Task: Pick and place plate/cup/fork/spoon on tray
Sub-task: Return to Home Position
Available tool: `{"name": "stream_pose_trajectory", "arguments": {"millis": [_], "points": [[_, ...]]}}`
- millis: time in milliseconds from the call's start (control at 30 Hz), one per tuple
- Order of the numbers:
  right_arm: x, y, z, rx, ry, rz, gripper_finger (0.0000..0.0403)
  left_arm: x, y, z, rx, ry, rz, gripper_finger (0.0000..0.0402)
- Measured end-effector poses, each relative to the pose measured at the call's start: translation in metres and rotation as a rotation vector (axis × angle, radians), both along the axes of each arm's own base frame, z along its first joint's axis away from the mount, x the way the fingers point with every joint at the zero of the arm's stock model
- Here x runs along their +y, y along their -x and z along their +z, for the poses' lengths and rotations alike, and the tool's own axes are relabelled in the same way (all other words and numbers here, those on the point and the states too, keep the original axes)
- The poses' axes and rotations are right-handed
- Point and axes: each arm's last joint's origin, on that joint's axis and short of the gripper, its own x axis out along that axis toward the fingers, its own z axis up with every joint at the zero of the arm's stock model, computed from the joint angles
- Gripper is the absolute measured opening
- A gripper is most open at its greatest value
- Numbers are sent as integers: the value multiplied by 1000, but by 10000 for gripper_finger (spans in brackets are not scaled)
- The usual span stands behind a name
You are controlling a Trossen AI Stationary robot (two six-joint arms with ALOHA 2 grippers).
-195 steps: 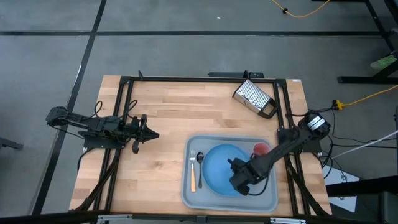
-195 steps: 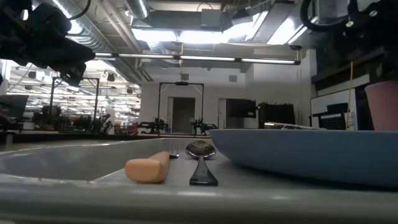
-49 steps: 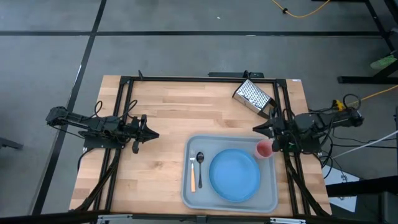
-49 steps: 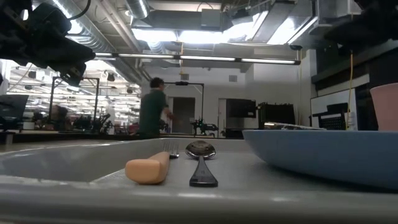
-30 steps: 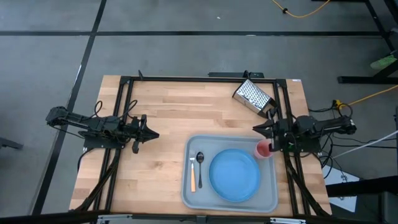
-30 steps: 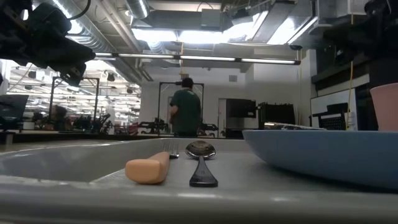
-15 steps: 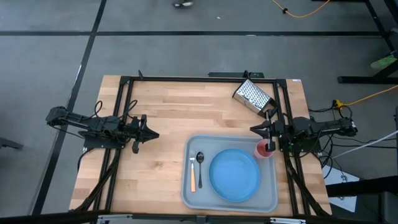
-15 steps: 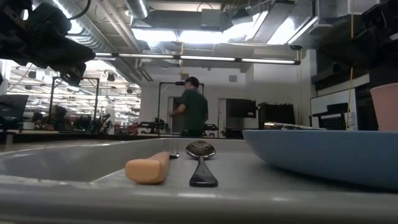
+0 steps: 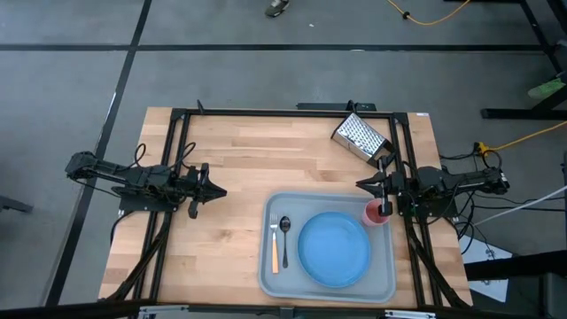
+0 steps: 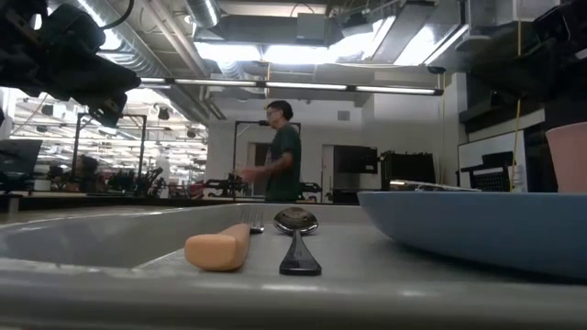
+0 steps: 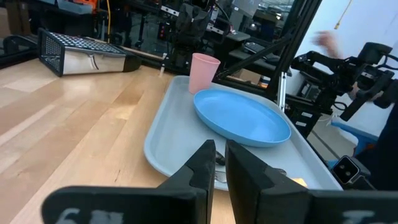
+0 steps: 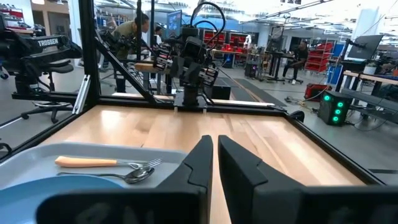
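- The left gripper [image 9: 218, 191] hangs over the left side of the table [image 9: 239, 151], well apart from the tray, exactly where it was 6.5 seconds ago. Its claw is pressed together with nothing in it.
- The tray [image 9: 268, 282] lies at the near right part of the table and has not moved.
- The fork [image 9: 275, 246] lies along the tray's left side with its handle toward the near edge, unchanged.
- The spoon [image 9: 284, 228] lies just beside the fork on its right, also unchanged.
- The plate [image 9: 334, 249] sits flat in the middle of the tray. It is now fully uncovered, whereas 6.5 seconds ago the right arm reached across it. In the low view its rim now starts a little farther right than it did then.
- The cup [image 9: 374, 214] stands upright in the tray's far right corner, in much the same spot as before.
- The right gripper [image 9: 361, 184] has pulled back off the plate to the table's right edge, near the cup. Its claw is pressed together and empty, and it has not shifted in the last half second.
- The grater [image 9: 362, 140] lies at the far right of the table, untouched.
- A person [image 10: 282, 151] now stands in the room behind the table; 6.5 seconds ago nobody was there.
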Motion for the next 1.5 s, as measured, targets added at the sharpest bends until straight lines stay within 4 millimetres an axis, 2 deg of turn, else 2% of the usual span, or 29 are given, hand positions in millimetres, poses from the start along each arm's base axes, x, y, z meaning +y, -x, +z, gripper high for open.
{"name": "stream_pose_trajectory", "arguments": {"millis": [533, 667, 1500], "points": [[0, 0, 0, 0, 0, 0, 32, 0, 0, -1, 12, -2, 4, 31], [0, 0, 0, 0, 0, 0, 32, 4, 0, -7, 74, -13, 37, 31], [0, 0, 0, 0, 0, 1, 32, 9, -1, -7, 76, -10, 72, 31]]}}
